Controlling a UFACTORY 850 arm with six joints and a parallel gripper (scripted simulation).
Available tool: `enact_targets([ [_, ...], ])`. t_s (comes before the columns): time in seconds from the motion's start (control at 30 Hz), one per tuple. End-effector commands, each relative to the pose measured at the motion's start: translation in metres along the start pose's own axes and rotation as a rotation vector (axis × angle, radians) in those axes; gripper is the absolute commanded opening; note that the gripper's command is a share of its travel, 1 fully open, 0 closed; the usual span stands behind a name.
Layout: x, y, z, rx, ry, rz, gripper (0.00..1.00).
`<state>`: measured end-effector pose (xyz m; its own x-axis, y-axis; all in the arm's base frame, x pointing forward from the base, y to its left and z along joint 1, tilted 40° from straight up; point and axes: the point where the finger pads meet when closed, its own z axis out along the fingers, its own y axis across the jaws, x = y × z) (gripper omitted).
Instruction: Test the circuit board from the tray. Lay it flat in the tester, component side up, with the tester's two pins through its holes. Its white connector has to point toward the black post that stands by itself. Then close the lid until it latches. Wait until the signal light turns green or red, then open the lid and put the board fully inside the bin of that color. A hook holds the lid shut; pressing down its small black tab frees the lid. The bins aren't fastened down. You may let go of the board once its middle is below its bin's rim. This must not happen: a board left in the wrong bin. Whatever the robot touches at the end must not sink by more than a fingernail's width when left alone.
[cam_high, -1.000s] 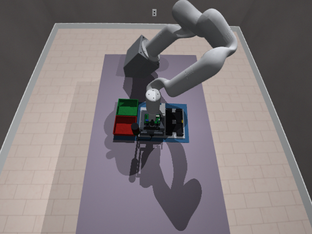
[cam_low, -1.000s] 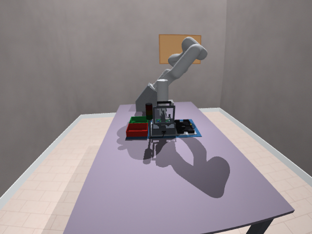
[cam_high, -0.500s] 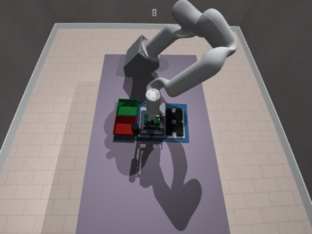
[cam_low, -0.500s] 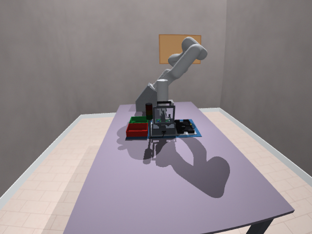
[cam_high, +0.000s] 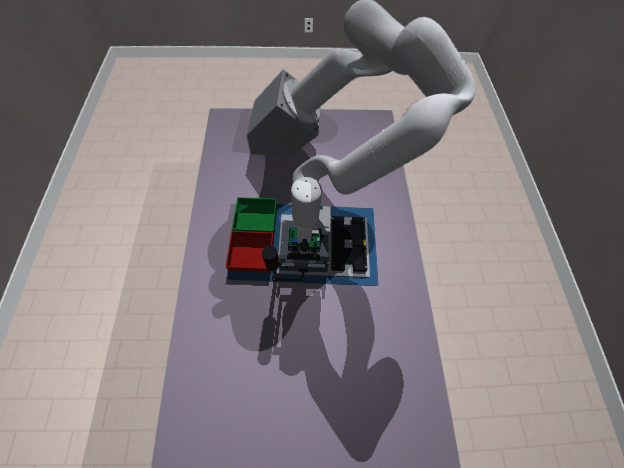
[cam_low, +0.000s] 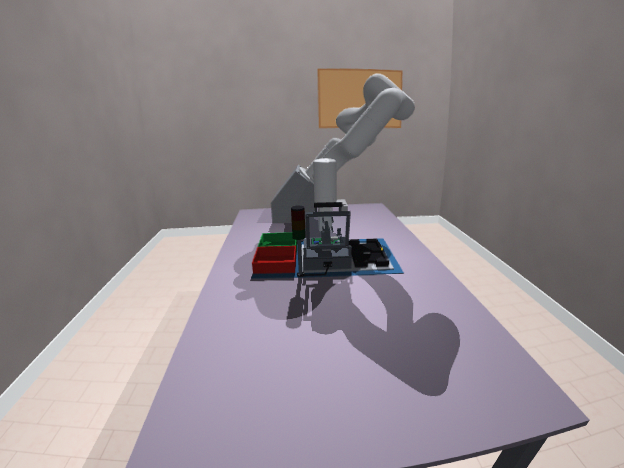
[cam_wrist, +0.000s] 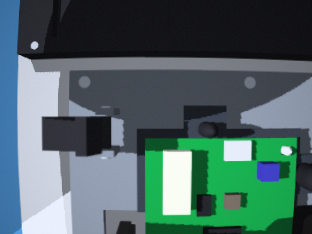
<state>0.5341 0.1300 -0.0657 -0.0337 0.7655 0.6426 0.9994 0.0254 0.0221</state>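
The green circuit board (cam_wrist: 225, 185) (cam_high: 313, 237) lies component side up in the grey tester (cam_wrist: 95, 185) (cam_high: 285, 236) (cam_low: 315, 261). Its white connector (cam_wrist: 177, 181) is on the side toward the lone black post (cam_wrist: 75, 133). A dark pin (cam_wrist: 207, 129) stands at the board's edge, and a white pin tip shows in a corner. The tester's lid (cam_low: 327, 215) stands open and upright. My gripper (cam_high: 305, 247) (cam_low: 328, 235) is open and empty, hanging straight down just above the board. Its fingers are out of the wrist view. The signal light (cam_high: 270, 256) (cam_low: 297, 221) looks dark.
The green bin (cam_high: 255, 214) (cam_low: 274, 238) and the red bin (cam_high: 246, 250) (cam_low: 273, 259) stand side by side to the left of the tester. The black tray (cam_high: 347, 241) (cam_low: 370, 251) lies to its right. All rest on a blue mat (cam_high: 370, 214) (cam_wrist: 7, 125).
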Motion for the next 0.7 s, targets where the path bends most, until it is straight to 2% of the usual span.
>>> enact_targets([
  [0.0, 0.0, 0.001, -0.001, -0.001, 0.0, 0.0, 1.0],
  [0.13, 0.0, 0.001, -0.004, -0.001, 0.0, 0.0, 1.0],
  [0.27, 0.0, 0.001, -0.015, -0.001, 0.0, 0.0, 1.0],
  [0.47, 0.0, 0.001, -0.053, -0.001, 0.0, 0.0, 1.0],
  [0.53, 0.0, 0.001, -0.053, -0.001, 0.0, 0.0, 1.0],
  [0.67, 0.0, 0.001, -0.088, -0.001, 0.0, 0.0, 1.0],
])
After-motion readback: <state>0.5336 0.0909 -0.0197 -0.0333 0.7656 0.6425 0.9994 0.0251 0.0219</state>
